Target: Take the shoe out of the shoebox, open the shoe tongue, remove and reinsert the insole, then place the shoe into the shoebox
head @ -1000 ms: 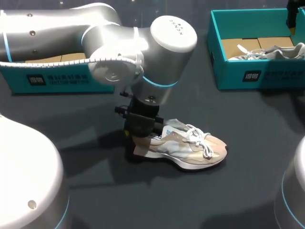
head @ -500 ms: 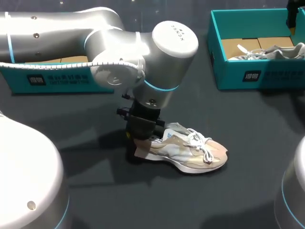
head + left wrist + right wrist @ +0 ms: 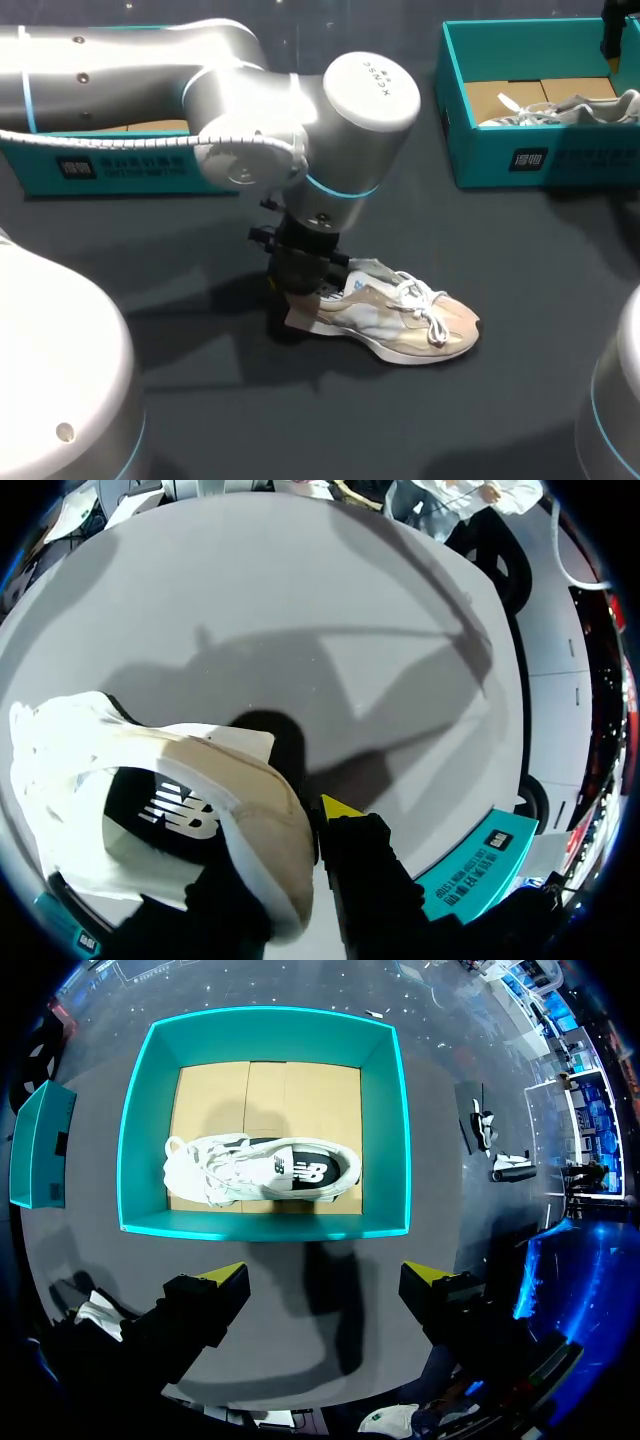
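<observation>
L gripper (image 3: 292, 852) was clamped on the heel collar of the shoe (image 3: 150, 780). One yellow-tipped finger (image 3: 340, 807) pressed the outside of the heel. The other sat on the inner side, tip hidden, w/ the padded collar wall pinched between them. In the head view, the same L gripper (image 3: 283, 280) came straight down from the left arm (image 3: 150, 70) onto the heel. The shoe (image 3: 400, 322) lay sole-down on the table (image 3: 300, 430), toe pointing to the robot's right. Couldn't tell whether the heel was lifted off the surface.

R gripper (image 3: 325, 1275) had its fingers wide apart w/ nothing between them. It hung above the table just outside the near wall of the shoebox (image 3: 260, 1228).

Counts:
- 2 shoes: one in the L gripper, and a second shoe (image 3: 260, 1170) lying sole-down on the shoebox's cardboard floor, also seen in the head view (image 3: 570, 108).
- 2 teal containers: the shoebox (image 3: 500, 160) at far right, and a teal box (image 3: 110, 165) at far left, partly behind the left arm.

Room: the held shoe sat near mid-table, well apart from both containers. Dark tabletop showed all round it, w/ a wide stretch between toe and shoebox. The second shoe filled approx. the middle of its box, w/ cardboard showing beside it.
</observation>
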### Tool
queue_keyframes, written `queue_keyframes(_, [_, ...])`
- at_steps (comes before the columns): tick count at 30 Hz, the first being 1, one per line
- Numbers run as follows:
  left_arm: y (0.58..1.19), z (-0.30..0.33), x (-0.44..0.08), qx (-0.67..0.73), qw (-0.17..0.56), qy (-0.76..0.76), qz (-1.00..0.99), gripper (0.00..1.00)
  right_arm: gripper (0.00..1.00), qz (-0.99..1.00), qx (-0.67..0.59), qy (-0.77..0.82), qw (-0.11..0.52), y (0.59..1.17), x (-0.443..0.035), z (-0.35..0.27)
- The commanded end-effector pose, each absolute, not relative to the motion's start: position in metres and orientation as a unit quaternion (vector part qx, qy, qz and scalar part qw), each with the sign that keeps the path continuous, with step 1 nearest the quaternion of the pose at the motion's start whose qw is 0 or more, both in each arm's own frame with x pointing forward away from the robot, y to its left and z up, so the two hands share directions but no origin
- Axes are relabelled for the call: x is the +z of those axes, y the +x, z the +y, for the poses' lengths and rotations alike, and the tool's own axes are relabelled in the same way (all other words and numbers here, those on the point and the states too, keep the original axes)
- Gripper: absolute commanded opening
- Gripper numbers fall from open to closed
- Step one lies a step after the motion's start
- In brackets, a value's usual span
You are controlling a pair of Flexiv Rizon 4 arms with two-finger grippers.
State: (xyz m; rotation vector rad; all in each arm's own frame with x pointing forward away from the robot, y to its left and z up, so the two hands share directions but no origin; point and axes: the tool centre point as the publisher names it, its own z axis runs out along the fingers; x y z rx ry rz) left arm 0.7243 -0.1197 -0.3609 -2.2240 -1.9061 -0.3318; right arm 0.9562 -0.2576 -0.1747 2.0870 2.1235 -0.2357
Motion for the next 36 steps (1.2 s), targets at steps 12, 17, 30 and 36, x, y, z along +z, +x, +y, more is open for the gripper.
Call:
queue_keyframes(12, [0.725,-0.124,-0.372,-0.116,0.107,-0.751,-0.641,0.0,1.0,0.709,-0.079,0.697,0.078,0.955,-0.174,-0.258])
queue_keyframes(17, [0.725,-0.124,-0.374,-0.118,0.108,-0.752,-0.639,0.0,1.0,0.709,-0.079,0.697,0.078,0.955,-0.174,-0.258])
queue_keyframes(30, [0.724,-0.121,-0.372,-0.117,0.106,-0.751,-0.642,0.44,1.0,0.709,-0.079,0.697,0.078,0.955,-0.174,-0.258])
queue_keyframes(36, [0.723,-0.121,-0.359,-0.109,0.093,-0.748,-0.648,0.88,1.0,0.709,-0.079,0.697,0.078,0.955,-0.174,-0.258])
